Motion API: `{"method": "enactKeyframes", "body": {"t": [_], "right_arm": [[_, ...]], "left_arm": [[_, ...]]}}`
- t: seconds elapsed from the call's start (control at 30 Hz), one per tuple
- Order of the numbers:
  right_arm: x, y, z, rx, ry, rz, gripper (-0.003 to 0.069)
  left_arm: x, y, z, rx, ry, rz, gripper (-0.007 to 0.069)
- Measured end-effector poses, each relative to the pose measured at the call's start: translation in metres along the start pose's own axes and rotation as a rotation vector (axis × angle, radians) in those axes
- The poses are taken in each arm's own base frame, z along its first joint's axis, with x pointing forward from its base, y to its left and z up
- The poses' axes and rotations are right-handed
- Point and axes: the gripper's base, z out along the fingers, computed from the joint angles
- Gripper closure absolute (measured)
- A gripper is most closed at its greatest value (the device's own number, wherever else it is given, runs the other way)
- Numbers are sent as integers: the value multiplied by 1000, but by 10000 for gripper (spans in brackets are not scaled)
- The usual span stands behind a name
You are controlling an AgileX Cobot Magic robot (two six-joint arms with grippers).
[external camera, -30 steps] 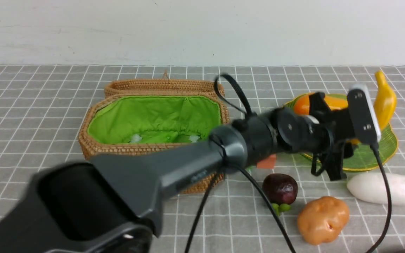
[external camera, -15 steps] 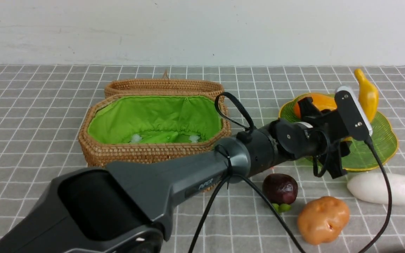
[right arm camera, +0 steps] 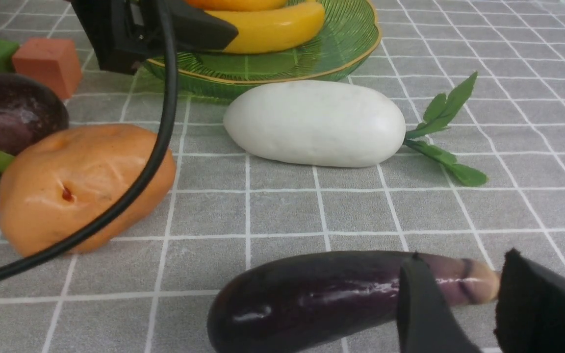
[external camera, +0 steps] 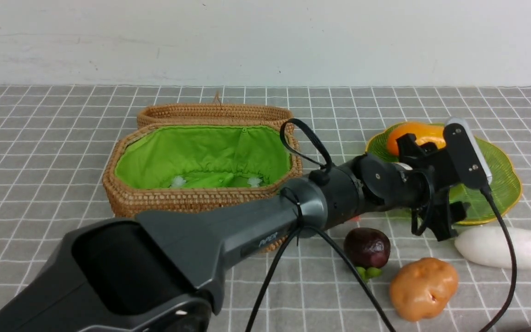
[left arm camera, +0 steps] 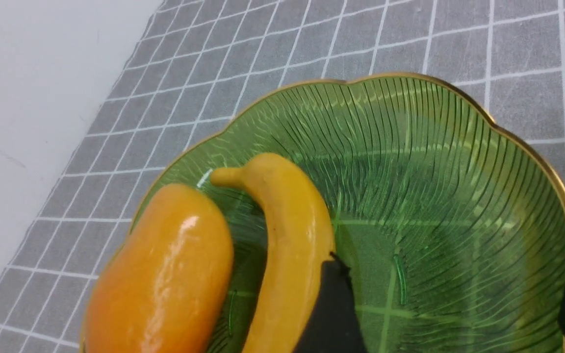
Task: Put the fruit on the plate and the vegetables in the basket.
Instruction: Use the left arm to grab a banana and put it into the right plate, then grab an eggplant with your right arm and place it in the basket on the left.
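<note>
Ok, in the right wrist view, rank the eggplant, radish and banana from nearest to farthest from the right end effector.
1. Eggplant: on the cloth, its stem end reaching into the right end effector.
2. Radish: on the cloth beyond the eggplant, just short of the plate.
3. Banana: farthest, lying on the plate.

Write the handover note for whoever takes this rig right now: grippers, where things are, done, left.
Left gripper: open over the plate, holding nothing.
Right gripper: low by the eggplant's stem end; grip unclear.
Done: mango and banana lie side by side on the plate.
Left: mangosteen to the plate; potato, radish and eggplant, all on the cloth, to the basket, which stands open.
</note>
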Motion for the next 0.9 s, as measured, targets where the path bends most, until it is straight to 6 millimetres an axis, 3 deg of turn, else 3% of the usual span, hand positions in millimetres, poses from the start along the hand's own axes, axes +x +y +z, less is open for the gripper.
{"method": "enactKeyframes", "body": {"t": [0.03, 0.17, 0.23, 0.3, 0.33, 0.37, 0.5, 0.57, 0.73, 0.8, 0.83, 0.9], "right_arm": [[0, 0, 0, 0, 0, 0, 418], [0, 0, 0, 0, 0, 0, 418], [0, 0, 0, 0, 0, 0, 418], [0, 0, 0, 0, 0, 0, 418], [0, 0, 0, 0, 0, 0, 418], [0, 0, 0, 0, 0, 0, 418], [0, 0, 0, 0, 0, 0, 418], [0, 0, 0, 0, 0, 0, 418], [0, 0, 0, 0, 0, 0, 418], [0, 0, 0, 0, 0, 0, 418], [0, 0, 0, 0, 0, 0, 418], [0, 0, 0, 0, 0, 0, 418]], "left_arm": [[-1, 0, -1, 3, -2, -2, 84], [-43, 14, -31, 89, -72, -111, 277], [-60, 20, -49, 169, -86, -164, 403], [-79, 32, -82, 301, -62, -182, 596], [-84, 37, -95, 339, -43, -174, 632], [-84, 38, -97, 347, -30, -172, 637], [-82, 64, -164, 516, 235, -148, 638], [-82, 74, -183, 516, 292, -170, 638], [-100, 123, -283, 253, 378, -363, 638], [-110, 131, -327, 152, 361, -451, 638], [-111, 131, -340, 121, 362, -491, 638], [-116, 126, -386, 26, 356, -559, 638]]}}
